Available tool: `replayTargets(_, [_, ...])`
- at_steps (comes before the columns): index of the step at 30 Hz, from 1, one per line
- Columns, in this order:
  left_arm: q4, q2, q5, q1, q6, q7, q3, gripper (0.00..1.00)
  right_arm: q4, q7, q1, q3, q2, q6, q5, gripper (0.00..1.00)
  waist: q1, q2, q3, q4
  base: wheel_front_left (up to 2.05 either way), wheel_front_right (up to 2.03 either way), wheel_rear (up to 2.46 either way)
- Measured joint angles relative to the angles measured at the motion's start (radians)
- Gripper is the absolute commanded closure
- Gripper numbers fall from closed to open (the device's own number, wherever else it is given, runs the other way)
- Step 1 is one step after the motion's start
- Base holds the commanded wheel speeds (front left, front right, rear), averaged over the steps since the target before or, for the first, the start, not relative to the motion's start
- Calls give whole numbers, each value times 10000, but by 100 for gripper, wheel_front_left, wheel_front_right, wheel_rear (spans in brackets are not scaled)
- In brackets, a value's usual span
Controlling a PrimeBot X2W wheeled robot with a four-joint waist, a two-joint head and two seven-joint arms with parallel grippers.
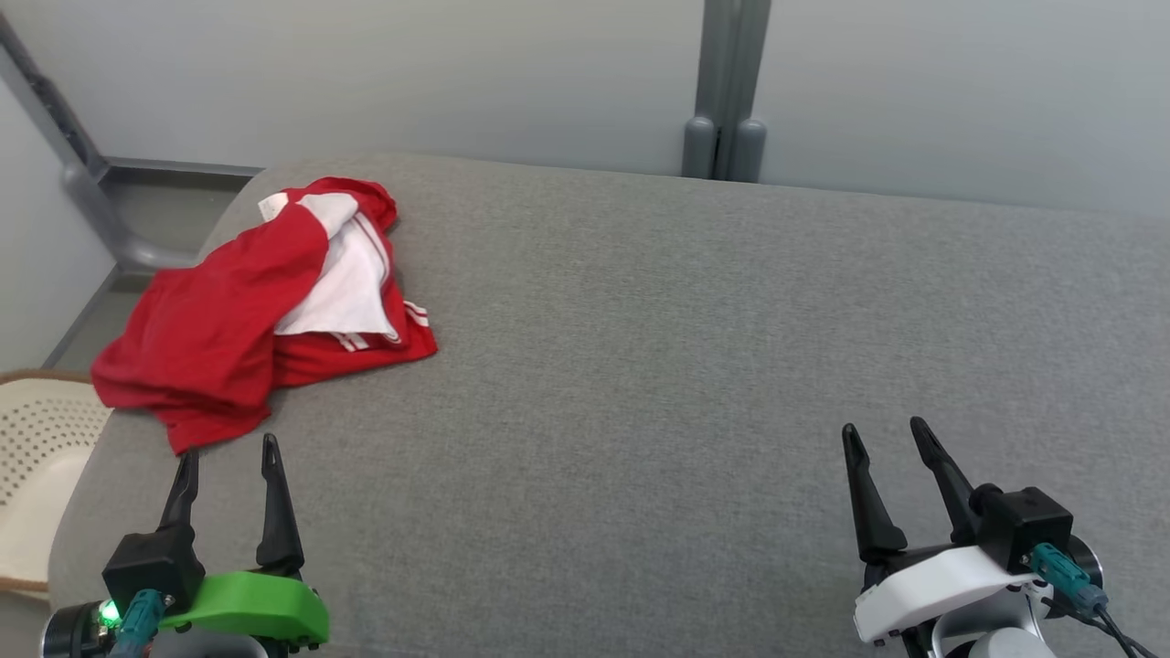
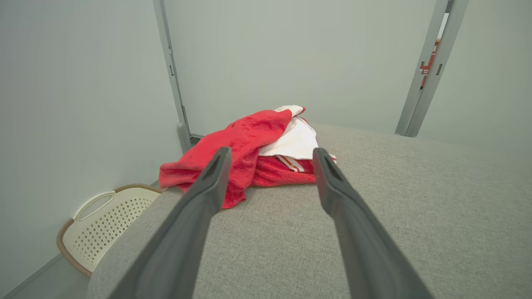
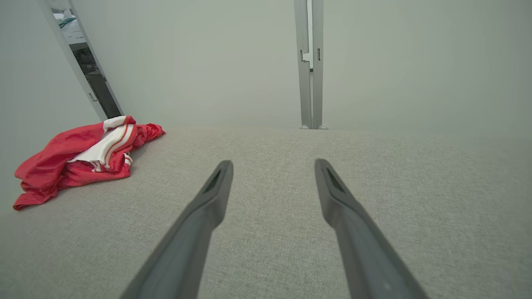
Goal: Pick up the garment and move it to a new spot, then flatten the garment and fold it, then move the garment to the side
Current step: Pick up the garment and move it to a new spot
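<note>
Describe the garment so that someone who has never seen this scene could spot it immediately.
Start at the wide grey fabric-covered surface before the robot. Near its left edge, just ahead of the left pincer, lies a crumpled red garment. Its bright red cloth with a white panel and white stripes sets it apart from the cream perforated basket beside that edge.

Bare cushion (image 1: 695,366) right of garment (image 1: 228,338)

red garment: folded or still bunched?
Bunched, not folded. The red garment lies in a crumpled heap at the grey surface's left edge, white lining turned out, layers overlapping unevenly.
</note>
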Motion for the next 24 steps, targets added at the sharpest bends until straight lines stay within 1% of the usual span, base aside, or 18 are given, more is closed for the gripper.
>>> replayTargets(7, [90, 130, -21, 9, 23, -44, 23, 0, 96, -35, 13, 71, 0, 0, 92, 0, 0, 0, -28, 856, 0, 0, 0])
replayTargets(14, [-58, 222, -31, 100, 146, -36, 48, 0, 232, -128, 6, 151, 0, 0, 130, 0, 0, 0, -6, 1714, 0, 0, 0])
replayTargets(19, [4, 259, -105, 147, 174, -58, 65, 0, 278, -148, 2, 192, 4, 0, 130, 0, 0, 0, 34, 2088, 0, 0, 0])
replayTargets(24, [104, 247, -228, 149, 180, -130, 44, 0, 313, -148, -3, 194, 2, 0, 98, 0, 0, 0, 54, 2259, 0, 0, 0])
